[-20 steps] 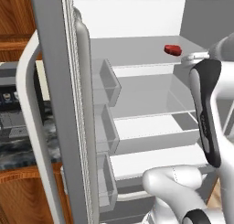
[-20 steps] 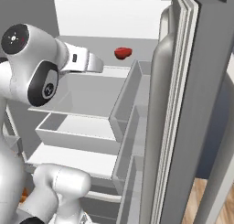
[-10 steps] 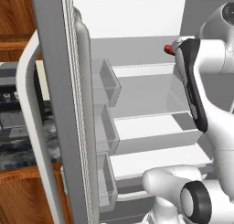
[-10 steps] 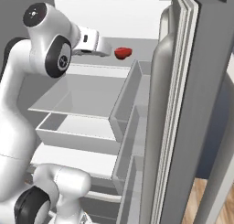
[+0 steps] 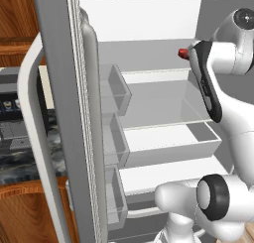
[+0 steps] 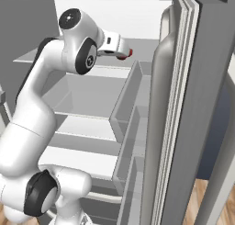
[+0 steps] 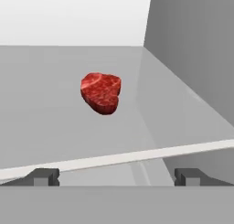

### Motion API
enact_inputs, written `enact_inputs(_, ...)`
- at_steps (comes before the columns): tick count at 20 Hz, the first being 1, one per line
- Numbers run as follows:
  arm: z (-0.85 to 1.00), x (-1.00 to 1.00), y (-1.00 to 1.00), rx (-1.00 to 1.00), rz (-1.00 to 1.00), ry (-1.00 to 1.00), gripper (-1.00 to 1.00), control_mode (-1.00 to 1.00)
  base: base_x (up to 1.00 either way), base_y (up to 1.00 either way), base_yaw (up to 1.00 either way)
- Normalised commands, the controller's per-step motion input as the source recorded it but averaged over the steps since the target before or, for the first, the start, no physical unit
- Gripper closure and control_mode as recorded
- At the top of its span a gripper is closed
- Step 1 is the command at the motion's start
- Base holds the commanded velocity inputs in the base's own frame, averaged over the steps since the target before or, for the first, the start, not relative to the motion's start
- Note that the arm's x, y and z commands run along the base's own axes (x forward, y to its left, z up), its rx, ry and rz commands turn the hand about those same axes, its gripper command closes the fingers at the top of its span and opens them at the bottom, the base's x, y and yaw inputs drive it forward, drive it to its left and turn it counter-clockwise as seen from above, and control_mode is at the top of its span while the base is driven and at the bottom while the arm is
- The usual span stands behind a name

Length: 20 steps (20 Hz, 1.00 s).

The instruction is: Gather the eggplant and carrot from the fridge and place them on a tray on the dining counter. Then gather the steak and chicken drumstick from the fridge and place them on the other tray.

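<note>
The fridge (image 5: 59,113) stands open, and my arm reaches into its upper shelf. A red marbled steak (image 7: 101,93) lies alone on that grey shelf, some way in from the right inner wall. My gripper (image 7: 116,177) is open, its two dark fingertips (image 7: 43,176) spread wide just outside the shelf's white front edge, with the steak ahead and slightly left of centre. From the right base view the gripper (image 6: 125,53) points at the steak (image 6: 131,52), which shows as a red sliver past it. In the left base view the steak (image 5: 183,53) peeks out beside my forearm.
Door bins (image 5: 115,88) line the open left door, and more bins (image 6: 131,104) hang on the right door (image 6: 183,104). A clear drawer (image 5: 198,133) sits on the shelf below. A dark marbled countertop (image 5: 12,162) on wood shows left of the fridge.
My arm has risen and swung in toward the upper shelf, bringing the hand close to the steak; it now covers most of the steak in both base views. The jaws have stayed open.
</note>
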Motion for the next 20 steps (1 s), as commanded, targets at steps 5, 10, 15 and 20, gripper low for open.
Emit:
enact_inputs(5, -0.24, 0.66, -0.05, 0.0, 0.03, 0.04, -1.0, -1.0, 0.0, 0.0, 0.0)
enact_inputs(10, -0.18, 0.65, -0.06, 0.0, 0.04, 0.04, -1.0, -1.0, 0.0, 0.0, 0.0)
enact_inputs(15, -0.15, 0.63, -0.13, 0.0, 0.04, 0.03, -1.0, -1.0, 0.0, 0.0, 0.0)
enact_inputs(20, -0.15, 0.57, -0.15, 0.0, 0.03, 0.03, -1.0, -1.0, 0.0, 0.0, 0.0)
